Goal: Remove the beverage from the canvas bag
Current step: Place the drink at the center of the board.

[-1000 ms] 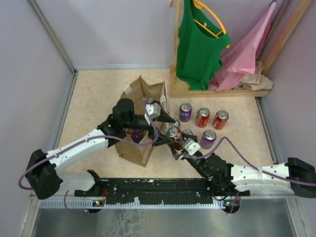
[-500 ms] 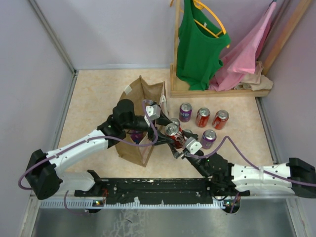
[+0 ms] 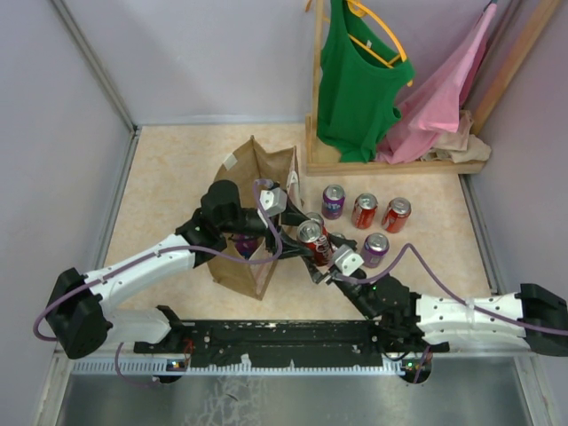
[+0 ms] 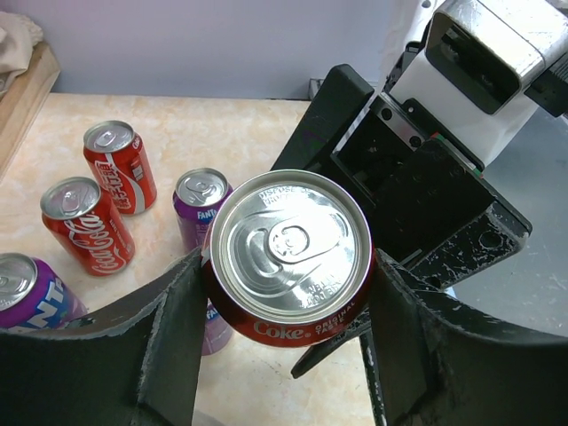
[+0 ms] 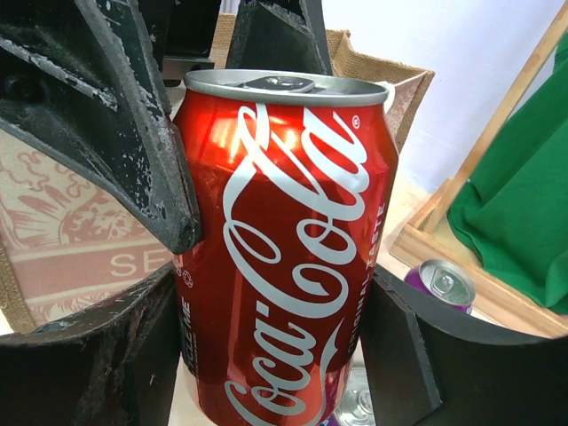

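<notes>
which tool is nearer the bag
Left. The left tool sits just beside the bag's right edge, on the coke can; the right tool grips that can from the near right, farther from the bag.

In the top view the canvas bag stood left of centre on the table. Just right of it, at mid-frame, the Coke can was upright outside the bag, between two grippers. The left gripper reached it from the upper left, its arm lying across the bag's top. The right gripper reached it from the lower right. Each had a finger on either side of the can. Right of the can, a row of three cans stood on the table, with a fourth can below them in the frame. Behind the row, at the upper right, stood a rack with two garments hanging on it.
</notes>
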{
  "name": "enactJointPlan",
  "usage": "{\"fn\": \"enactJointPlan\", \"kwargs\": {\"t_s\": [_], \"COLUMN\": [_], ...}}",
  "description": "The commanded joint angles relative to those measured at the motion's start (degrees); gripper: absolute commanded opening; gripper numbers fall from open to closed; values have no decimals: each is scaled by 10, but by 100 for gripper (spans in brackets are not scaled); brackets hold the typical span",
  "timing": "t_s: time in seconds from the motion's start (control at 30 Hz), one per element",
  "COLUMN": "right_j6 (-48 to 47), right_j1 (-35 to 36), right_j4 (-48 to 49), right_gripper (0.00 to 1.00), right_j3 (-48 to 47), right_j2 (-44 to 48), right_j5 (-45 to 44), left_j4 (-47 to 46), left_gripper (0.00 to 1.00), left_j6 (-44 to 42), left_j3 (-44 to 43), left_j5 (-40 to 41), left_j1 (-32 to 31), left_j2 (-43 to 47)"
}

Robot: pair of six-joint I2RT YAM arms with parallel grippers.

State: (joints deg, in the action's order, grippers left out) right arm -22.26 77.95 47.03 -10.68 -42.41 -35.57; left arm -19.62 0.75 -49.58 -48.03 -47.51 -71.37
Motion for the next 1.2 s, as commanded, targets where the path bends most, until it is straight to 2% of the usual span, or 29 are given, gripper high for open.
{"fn": "enactJointPlan", "kwargs": {"t_s": [0.0, 0.03, 0.07, 0.1, 0.13, 0.27, 0.4, 0.53, 0.7, 0.83, 1.0, 1.17], "right_j6": [6, 7, 10, 13, 16, 32, 62, 71, 54, 32, 3, -1], "right_j1": [4, 4, 4, 4, 4, 4, 4, 4, 4, 4, 4, 4], "right_j4": [43, 35, 23, 9, -5, -76, -224, -372, -469, -458, -320, -354], "right_gripper": [63, 72, 87, 97, 99, 99, 99, 99, 99, 99, 99, 99], "right_j3": [-54, -57, -61, -65, -71, -91, -139, -201, -242, -263, -284, -374], "right_j2": [13, 15, 19, 22, 26, 61, 107, 147, 197, 227, 228, 165], "right_j5": [-9, -14, -20, -26, -31, -43, -49, -49, -45, -91, -208, -299], "left_j4": [-40, -39, -39, -38, -36, -33, -3, 39, 51, 70, 104, 120], "left_gripper": [0, 0, 0, 0, 0, 0, 0, 0, 0, 0, 0, 0], "left_j6": [8, 8, 7, 7, 7, 4, -16, -52, -72, -88, -113, -132], "left_j3": [-1, -2, -4, -3, -5, -11, -29, -49, -67, -77, -63, -42], "left_j5": [9, 12, 14, 16, 18, 27, 50, 96, 156, 156, 119, 92], "left_j1": [-2, -2, -2, -2, -2, -2, -2, -2, -1, -1, -4, -22], "left_j2": [6, 7, 7, 7, 8, 14, 28, 39, 30, 21, 19, 34]}}
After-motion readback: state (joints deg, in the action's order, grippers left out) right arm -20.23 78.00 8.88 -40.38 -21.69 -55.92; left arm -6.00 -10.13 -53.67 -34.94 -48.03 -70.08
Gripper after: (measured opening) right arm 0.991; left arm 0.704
